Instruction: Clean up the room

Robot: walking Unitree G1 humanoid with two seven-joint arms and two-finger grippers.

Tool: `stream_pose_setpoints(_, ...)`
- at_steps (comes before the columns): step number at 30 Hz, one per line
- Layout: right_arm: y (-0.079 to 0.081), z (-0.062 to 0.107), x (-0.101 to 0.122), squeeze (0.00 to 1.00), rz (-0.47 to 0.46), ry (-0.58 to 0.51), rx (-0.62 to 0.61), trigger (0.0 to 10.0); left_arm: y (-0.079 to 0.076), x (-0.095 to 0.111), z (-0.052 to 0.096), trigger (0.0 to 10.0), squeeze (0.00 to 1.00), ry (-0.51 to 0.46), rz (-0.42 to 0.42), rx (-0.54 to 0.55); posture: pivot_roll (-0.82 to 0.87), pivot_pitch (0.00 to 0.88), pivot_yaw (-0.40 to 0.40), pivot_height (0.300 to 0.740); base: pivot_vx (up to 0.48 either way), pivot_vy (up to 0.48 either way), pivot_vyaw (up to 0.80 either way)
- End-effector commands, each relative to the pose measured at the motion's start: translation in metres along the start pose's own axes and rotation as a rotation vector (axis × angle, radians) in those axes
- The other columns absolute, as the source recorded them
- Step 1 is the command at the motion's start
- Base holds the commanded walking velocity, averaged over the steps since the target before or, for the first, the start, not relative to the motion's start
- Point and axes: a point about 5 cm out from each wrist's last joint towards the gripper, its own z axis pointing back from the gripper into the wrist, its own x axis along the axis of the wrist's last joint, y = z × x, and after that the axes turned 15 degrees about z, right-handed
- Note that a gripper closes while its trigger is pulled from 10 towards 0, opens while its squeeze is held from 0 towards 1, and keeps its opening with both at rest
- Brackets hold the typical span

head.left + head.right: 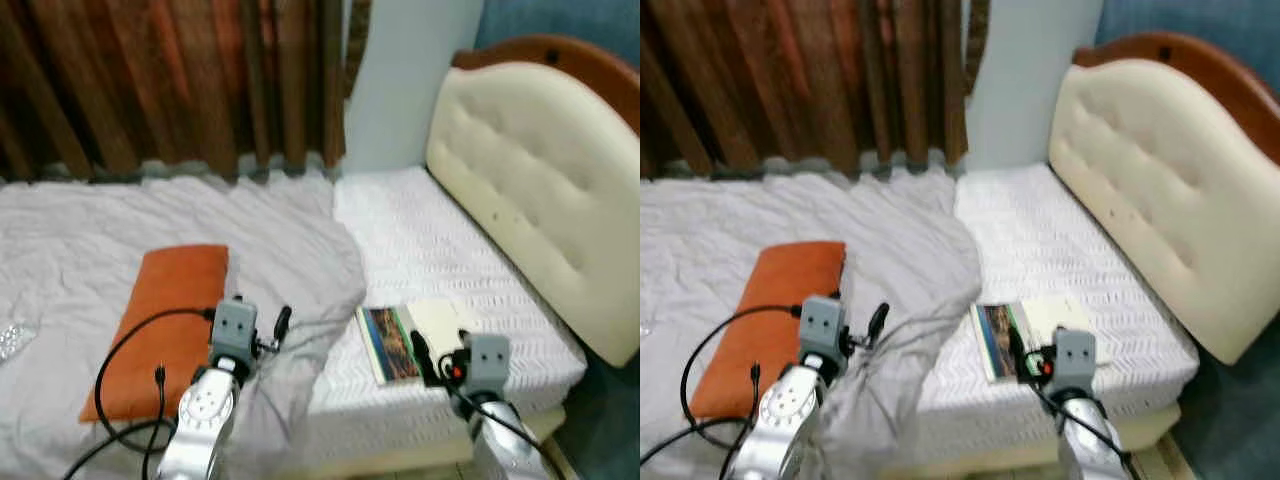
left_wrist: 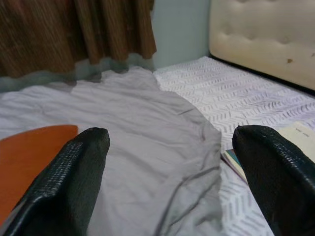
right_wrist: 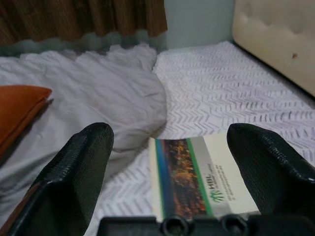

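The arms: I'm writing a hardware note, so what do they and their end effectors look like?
Both arms are silver metal. The left arm has a round joint housing and a loose black cable looping beside it. Each wrist carries a small grey box; the right one shows a red spot. The left end effector and right end effector each have two long black fingers with a finely textured surface.

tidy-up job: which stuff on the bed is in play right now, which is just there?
In play:
- book, on the white bedspread, ahead of and below the open right gripper
- grey blanket, rumpled, ahead of the open left gripper

Just there:
- orange pillow
- headboard
- curtain
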Motion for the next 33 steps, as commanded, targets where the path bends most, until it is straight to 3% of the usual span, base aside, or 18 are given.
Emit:
stream_pose_setpoints(1, 0.003, -0.006, 0.003, 0.00, 0.003, -0.005, 0.023, 10.0, 0.005, 0.004, -0.002, 10.0, 0.00, -0.012, -0.019, 0.014, -0.04, 0.000, -0.032, 0.740, 0.000, 0.480, 0.00)
stream_pose_setpoints(8, 0.006, -0.013, 0.006, 0.00, 0.018, -0.006, 0.053, 10.0, 0.000, 0.003, -0.003, 10.0, 0.00, -0.018, -0.066, 0.022, -0.04, 0.000, -0.029, 0.740, 0.000, 0.137, 0.22)
stream_pose_setpoints(18, 0.019, -0.016, 0.010, 0.00, 0.010, -0.027, 0.118, 10.0, 0.006, 0.008, -0.006, 10.0, 0.00, -0.026, -0.122, 0.061, -0.03, 0.000, -0.029, 0.740, 0.000, 0.000, 0.22)
stream_pose_setpoints(21, 0.021, -0.017, 0.008, 0.00, 0.007, -0.017, 0.126, 10.0, 0.008, 0.010, -0.005, 10.0, 0.00, -0.035, -0.060, 0.067, -0.04, 0.000, -0.028, 0.740, 0.160, 0.000, 0.00)
stream_pose_setpoints(33, 0.014, -0.014, 0.004, 0.00, -0.005, -0.009, 0.078, 10.0, 0.010, 0.009, -0.001, 10.0, 0.00, -0.036, -0.029, 0.055, -0.03, 0.000, -0.025, 0.740, 0.478, 0.000, 0.00)
